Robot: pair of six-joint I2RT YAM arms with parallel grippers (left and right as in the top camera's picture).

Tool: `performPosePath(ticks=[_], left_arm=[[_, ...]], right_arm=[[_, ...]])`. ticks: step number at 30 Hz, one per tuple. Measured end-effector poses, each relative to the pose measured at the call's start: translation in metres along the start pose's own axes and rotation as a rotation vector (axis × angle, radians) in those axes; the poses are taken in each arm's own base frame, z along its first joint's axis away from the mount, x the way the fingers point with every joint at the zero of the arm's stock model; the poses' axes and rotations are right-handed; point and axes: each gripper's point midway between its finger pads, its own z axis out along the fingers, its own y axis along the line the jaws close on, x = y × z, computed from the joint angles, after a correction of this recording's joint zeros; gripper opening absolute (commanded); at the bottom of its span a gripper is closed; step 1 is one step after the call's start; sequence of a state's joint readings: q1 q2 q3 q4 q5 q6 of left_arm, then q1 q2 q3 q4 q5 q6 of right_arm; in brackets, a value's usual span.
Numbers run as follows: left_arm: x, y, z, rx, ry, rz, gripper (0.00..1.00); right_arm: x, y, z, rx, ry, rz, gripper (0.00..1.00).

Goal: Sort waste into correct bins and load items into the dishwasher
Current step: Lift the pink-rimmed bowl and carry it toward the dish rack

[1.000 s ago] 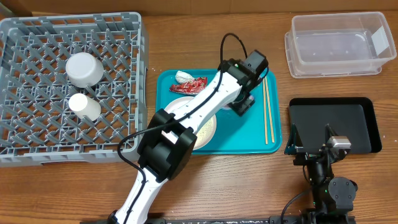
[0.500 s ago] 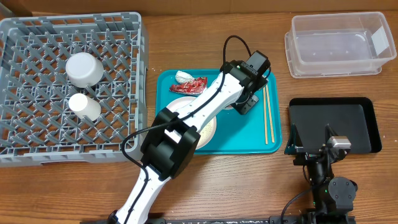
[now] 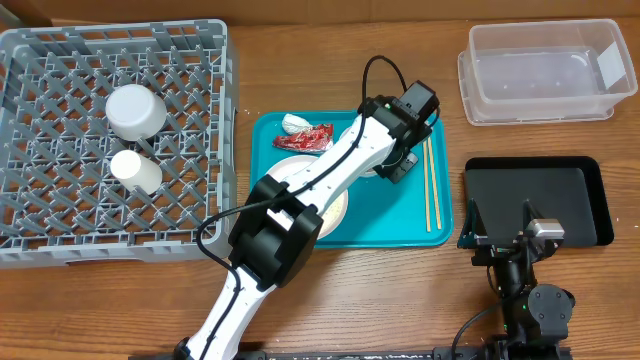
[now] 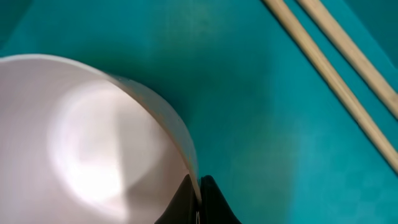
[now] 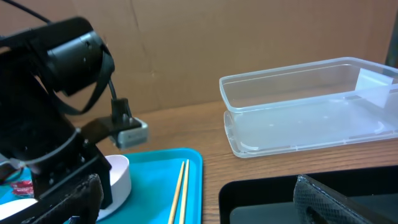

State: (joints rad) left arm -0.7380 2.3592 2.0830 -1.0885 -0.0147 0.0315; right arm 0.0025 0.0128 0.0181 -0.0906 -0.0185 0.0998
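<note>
Bowl [image 4: 93, 143] sits on the teal tray [image 3: 400, 215], toward its 1 o'clock corner, rim pinched tight by the left claw [image 4: 198, 202]. The chopsticks [image 3: 430, 190] lie at its 3 o'clock, the plate [image 3: 337, 205] and red wrapper [image 3: 308, 138] toward 9 o'clock. The right claw [image 5: 199, 193] gapes wide at the black tray [image 3: 560, 195]'s 7 o'clock edge. Farther off, the tub [image 3: 540, 75] stands at the counter [image 3: 330, 60]'s 1 o'clock and the rack [image 3: 60, 210] at 10 o'clock.

Two chopsticks [image 3: 430, 185] right of the left claw [image 3: 392, 168]; one bowl [image 4: 93, 137] in it, a second bowl [image 3: 133, 110] far left; one cup [image 3: 135, 172], plate [image 3: 338, 208], wrapper [image 3: 305, 139], tissue [image 3: 293, 123] left of it
</note>
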Motion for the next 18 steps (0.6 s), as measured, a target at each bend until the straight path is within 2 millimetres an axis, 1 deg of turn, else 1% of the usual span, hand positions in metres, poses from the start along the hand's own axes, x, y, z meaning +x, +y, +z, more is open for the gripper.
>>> performPosePath(ticks=[1, 3, 5, 8, 10, 12, 14, 15, 16, 18], left_arm=[[-0.001, 0.000, -0.005, 0.000, 0.000, -0.008, 0.04], [-0.006, 0.001, -0.022, -0.001, -0.008, -0.036, 0.04], [-0.017, 0.006, -0.048, -0.002, -0.040, -0.074, 0.04], [-0.037, 0.019, -0.098, -0.005, -0.135, -0.146, 0.04], [-0.045, 0.038, -0.130, -0.009, -0.198, -0.223, 0.04], [-0.045, 0.068, -0.158, -0.014, -0.250, -0.323, 0.04], [-0.034, 0.110, -0.186, -0.013, -0.293, -0.458, 0.04], [-0.026, 0.133, -0.199, -0.010, -0.313, -0.528, 0.04], [-0.013, 0.165, -0.214, -0.003, -0.335, -0.624, 0.04], [0.012, 0.208, -0.233, 0.017, -0.363, -0.760, 0.04]], right_arm=[[0.000, 0.000, 0.000, 0.000, -0.001, 0.000, 1.00], [0.000, 0.000, 0.000, 0.000, 0.000, 0.000, 1.00], [0.000, 0.000, 0.000, 0.000, 0.000, 0.000, 1.00], [0.000, 0.000, 0.000, 0.000, 0.000, 0.000, 1.00], [0.000, 0.000, 0.000, 0.000, -0.001, 0.000, 1.00], [0.000, 0.000, 0.000, 0.000, -0.001, 0.001, 1.00], [0.000, 0.000, 0.000, 0.000, 0.000, 0.000, 1.00], [0.000, 0.000, 0.000, 0.000, -0.001, 0.000, 1.00], [0.000, 0.000, 0.000, 0.000, 0.000, 0.000, 1.00], [0.000, 0.000, 0.000, 0.001, 0.000, 0.000, 1.00]])
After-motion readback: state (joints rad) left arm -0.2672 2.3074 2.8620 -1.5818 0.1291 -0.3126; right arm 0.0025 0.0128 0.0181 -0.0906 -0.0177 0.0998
